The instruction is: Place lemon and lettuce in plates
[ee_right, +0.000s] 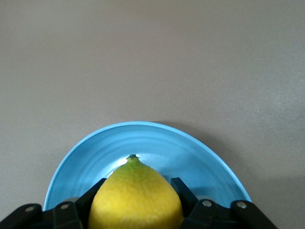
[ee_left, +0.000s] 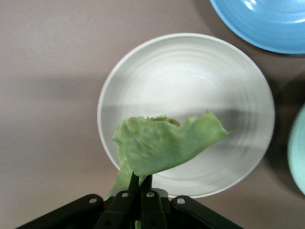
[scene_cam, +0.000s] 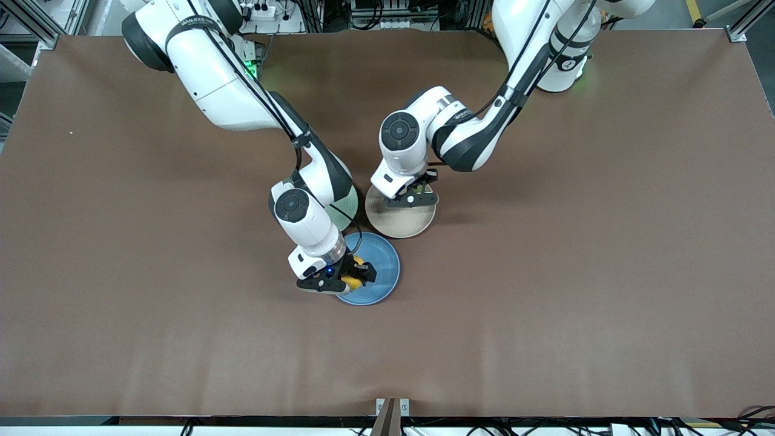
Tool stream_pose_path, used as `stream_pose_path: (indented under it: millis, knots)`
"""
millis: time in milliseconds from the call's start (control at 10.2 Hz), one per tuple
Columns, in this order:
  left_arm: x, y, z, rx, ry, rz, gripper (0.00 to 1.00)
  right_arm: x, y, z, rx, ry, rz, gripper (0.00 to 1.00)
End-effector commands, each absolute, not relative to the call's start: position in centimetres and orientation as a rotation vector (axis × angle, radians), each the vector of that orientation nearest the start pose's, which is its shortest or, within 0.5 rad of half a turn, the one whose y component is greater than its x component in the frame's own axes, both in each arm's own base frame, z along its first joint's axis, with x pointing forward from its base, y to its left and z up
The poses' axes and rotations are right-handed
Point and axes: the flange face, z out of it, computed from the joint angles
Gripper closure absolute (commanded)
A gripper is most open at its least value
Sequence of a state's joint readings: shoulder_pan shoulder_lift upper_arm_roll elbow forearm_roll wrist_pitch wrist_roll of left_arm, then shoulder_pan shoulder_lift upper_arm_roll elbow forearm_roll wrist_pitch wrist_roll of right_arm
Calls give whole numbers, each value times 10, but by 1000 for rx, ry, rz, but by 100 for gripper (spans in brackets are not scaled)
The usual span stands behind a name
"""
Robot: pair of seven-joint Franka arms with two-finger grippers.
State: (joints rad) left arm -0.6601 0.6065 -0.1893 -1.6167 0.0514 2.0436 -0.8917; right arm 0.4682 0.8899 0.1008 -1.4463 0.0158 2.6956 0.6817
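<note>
right gripper [scene_cam: 354, 277] over blue plate [scene_cam: 382, 266], fingers [ee_right: 183, 191] pressed on either side of lemon [ee_right: 136, 198]. left gripper [ee_left: 140, 183] over beige plate [ee_left: 190, 90], jaws pinched together on lettuce [ee_left: 164, 143] stem, leaf hanging above plate. beige plate beside blue plate, farther from front camera. mint-green plate [scene_cam: 346, 209] partly hidden under right arm.

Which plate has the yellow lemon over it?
The round blue plate, nearest the front camera: the right gripper holds the yellow lemon over it. The beige plate has lettuce over it; the mint-green plate has neither.
</note>
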Motion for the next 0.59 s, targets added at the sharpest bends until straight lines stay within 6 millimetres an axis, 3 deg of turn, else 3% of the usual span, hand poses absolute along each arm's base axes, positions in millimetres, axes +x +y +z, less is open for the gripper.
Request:
stream_pose_path:
  millis: [0,295,393,491]
  knots:
    - [464,-503,264,-3071,-119,251,0,650,393,200,-2829,248,-388,0]
    - [470,-499,272,-3077,-126,232,0,653,387,201,-2834,258,-381,0]
    - [480,-491,284,-3085,-151,199,0,661,387,214,-2812,280,-392,0]
    - [501,-471,290,-3083,-218,172,0,661,386,215,-2852,290,-321,0]
